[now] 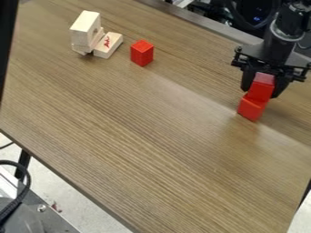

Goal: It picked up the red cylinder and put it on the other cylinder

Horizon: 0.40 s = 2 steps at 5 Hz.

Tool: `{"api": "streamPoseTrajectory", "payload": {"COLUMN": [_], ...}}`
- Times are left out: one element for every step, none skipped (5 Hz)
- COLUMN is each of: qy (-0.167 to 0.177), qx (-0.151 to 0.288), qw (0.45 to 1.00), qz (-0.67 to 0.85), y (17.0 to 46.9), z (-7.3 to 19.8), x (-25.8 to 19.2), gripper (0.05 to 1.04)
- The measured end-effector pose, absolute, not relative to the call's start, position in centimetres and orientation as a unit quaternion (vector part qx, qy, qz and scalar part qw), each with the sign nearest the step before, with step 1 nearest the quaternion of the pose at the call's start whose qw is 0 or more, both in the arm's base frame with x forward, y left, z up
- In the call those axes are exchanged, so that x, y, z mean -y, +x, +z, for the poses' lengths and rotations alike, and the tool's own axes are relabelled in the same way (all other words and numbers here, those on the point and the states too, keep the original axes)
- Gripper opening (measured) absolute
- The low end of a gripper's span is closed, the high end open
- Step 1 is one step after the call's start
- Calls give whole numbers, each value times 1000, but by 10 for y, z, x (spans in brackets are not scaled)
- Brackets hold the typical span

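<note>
- Camera view: a wood-grained table carries the work. Near its back edge, towards the right, stands a lower red block, the base of the stack. The task calls its pieces cylinders; those shown are square-sided.
- Same view, the task's thing: an upper red block, pale with glare at its top, sits above the lower one. The two appear to touch, the upper slightly out of line with its support. Such a placement would serve to let the base take the weight before release.
- Same view, fingers: the black two-finger gripper has one finger on either side of the upper block and appears clenched on it, presumably to steady it until it is seated.
- Same view, arm pose: the black robot arm enters at the upper right, and its wrist hangs over the stack with the fingers pointing down, a pose suited to setting a piece from above.
- Same view, remaining pieces: a separate red block stands upright well apart from the stack, towards the back edge. Just beside it are a raised pale wooden block and a low pale wooden block with a red marking, grouped together; neither appears to be needed here.
</note>
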<state>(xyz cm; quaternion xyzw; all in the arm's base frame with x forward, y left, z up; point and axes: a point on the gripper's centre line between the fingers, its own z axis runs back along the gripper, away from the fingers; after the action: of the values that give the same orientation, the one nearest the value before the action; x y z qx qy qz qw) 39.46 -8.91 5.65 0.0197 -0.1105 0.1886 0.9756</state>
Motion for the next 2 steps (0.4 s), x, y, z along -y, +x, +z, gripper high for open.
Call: {"api": "streamPoseTrajectory", "payload": {"qy": [-1, -38], "qx": [134, 180], "qw": [976, 969], "qz": [170, 168], "y": [389, 386], "z": [66, 106], "x": [77, 59], "gripper": [606, 606]}}
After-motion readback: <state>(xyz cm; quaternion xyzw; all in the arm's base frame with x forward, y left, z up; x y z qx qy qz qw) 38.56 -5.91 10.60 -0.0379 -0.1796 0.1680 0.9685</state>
